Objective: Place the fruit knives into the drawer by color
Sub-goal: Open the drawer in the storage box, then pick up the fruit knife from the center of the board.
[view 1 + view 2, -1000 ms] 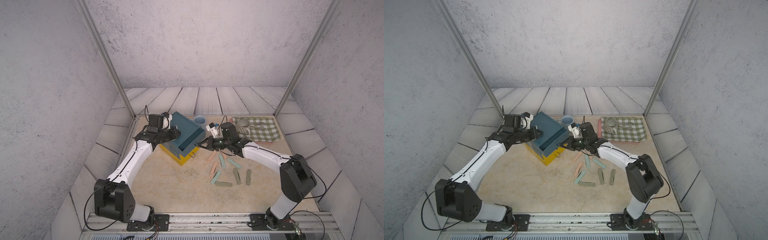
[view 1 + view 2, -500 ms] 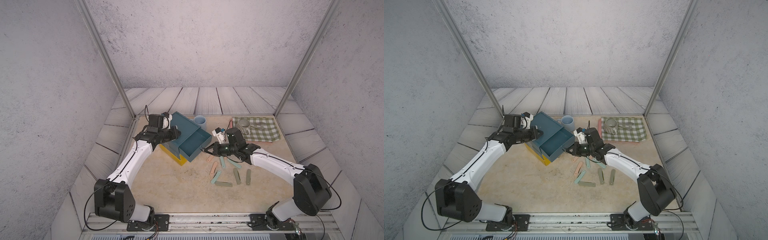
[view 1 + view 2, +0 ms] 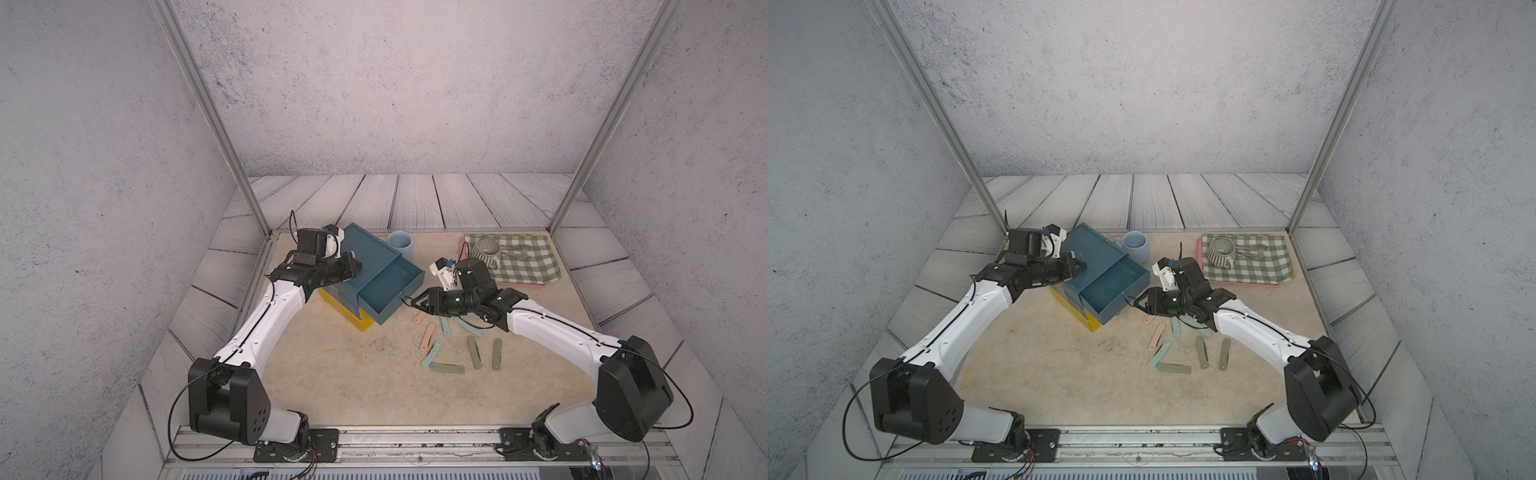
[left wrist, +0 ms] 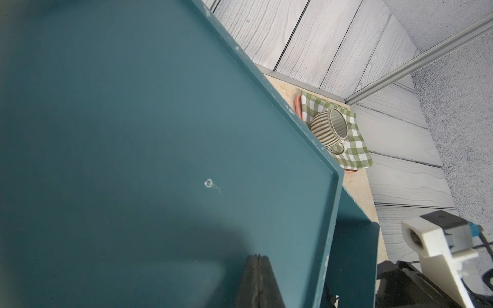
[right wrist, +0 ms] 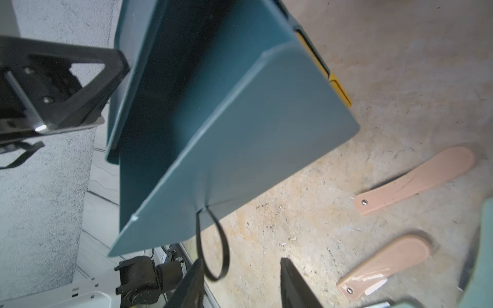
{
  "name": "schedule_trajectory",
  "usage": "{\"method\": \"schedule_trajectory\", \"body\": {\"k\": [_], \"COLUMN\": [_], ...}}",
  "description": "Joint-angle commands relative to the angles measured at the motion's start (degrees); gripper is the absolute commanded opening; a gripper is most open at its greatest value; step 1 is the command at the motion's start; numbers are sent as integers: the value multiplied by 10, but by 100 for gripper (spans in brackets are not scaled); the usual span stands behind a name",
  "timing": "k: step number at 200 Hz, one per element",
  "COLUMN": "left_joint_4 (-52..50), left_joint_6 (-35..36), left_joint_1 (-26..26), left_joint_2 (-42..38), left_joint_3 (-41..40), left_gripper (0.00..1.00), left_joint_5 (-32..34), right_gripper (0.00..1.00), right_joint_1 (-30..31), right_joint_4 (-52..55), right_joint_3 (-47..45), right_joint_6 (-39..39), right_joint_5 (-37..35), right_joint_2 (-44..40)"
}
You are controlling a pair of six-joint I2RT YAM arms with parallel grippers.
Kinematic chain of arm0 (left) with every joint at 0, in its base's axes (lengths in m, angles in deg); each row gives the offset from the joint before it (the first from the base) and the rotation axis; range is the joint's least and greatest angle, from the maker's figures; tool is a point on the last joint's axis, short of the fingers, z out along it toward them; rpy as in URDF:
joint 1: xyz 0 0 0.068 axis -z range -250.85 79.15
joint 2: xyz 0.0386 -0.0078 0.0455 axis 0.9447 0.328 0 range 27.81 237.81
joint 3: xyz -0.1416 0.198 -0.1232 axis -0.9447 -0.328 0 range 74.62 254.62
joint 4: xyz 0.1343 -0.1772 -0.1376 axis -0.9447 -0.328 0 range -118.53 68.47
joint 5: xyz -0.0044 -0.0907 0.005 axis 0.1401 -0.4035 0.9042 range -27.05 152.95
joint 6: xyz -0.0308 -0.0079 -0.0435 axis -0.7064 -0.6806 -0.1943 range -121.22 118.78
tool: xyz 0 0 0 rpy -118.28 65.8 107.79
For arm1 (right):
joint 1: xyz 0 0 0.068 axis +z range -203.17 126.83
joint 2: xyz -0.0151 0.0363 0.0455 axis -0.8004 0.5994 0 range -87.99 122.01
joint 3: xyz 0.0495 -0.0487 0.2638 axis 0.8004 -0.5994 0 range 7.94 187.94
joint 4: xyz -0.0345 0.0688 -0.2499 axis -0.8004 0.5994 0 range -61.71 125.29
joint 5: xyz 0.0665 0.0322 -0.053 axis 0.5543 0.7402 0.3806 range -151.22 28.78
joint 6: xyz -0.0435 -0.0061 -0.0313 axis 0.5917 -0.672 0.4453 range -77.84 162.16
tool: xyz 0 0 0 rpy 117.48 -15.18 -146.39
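Observation:
The drawer is a small chest, and its dark teal top tier is pulled out and holds nothing. My left gripper is shut and rests on the chest's teal top. My right gripper is open at the drawer front. The black ring pull hangs loose beside one finger. Several fruit knives lie on the table under and beside my right arm: pink, mint-teal, olive.
A pale blue cup stands behind the chest. At the back right, a striped mug and a metal utensil sit on a checked cloth. The yellow tiers show under the pulled-out teal one.
My right gripper drew the teal top tier out toward the front right, then opened and let go of the ring pull. The left arm has stayed still.

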Motion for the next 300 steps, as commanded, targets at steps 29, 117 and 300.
{"method": "schedule_trajectory", "body": {"k": [29,117,300], "left_joint_4": [-48,-34,-54], "left_joint_6": [-2,-6,8], "left_joint_1": [-2,-2,-2], "left_joint_2": [4,6,-12], "left_joint_3": [-4,-11,-22], "left_gripper": [0,0,0], "left_joint_5": [7,-5,11], "right_gripper": [58,69,54], "right_joint_1": [2,-29,-85], "right_joint_4": [170,355,292], "right_joint_3": [-25,-66,-99], "right_joint_6": [71,118,150], "right_joint_5": [-139,-347,-252], "right_joint_2": [-144,-127,60]}}
